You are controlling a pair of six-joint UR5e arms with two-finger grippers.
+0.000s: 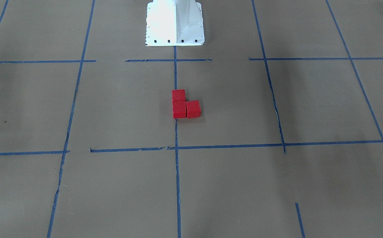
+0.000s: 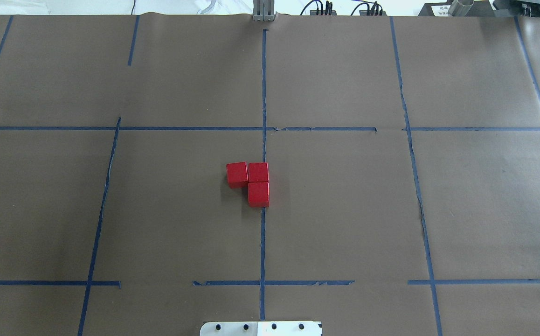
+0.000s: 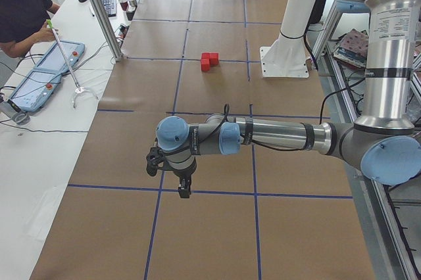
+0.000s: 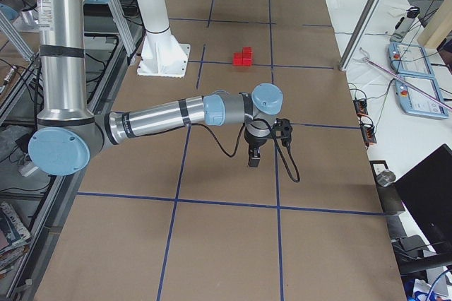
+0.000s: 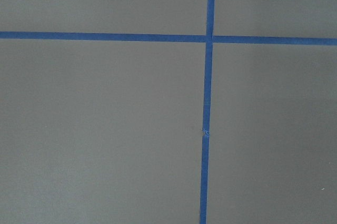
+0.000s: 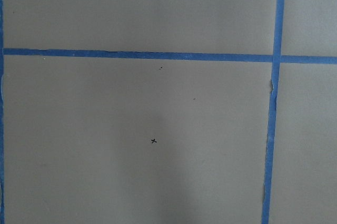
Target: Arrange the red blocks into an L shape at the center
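We counted two arms [image 3: 276,137]; whether the left gripper [image 3: 184,191] or the right gripper [image 4: 253,162] stood apart, we could not tell. Three red blocks [image 2: 258,172] touched in an L at the center [image 2: 307,210], partly over one blue tape line [image 2: 262,242] across brown paper [image 2: 176,228].

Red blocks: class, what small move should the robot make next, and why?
Probably none, just hold: the red blocks already touch in an L at the center, on its tape line, and the left tool and right tool hang far off.
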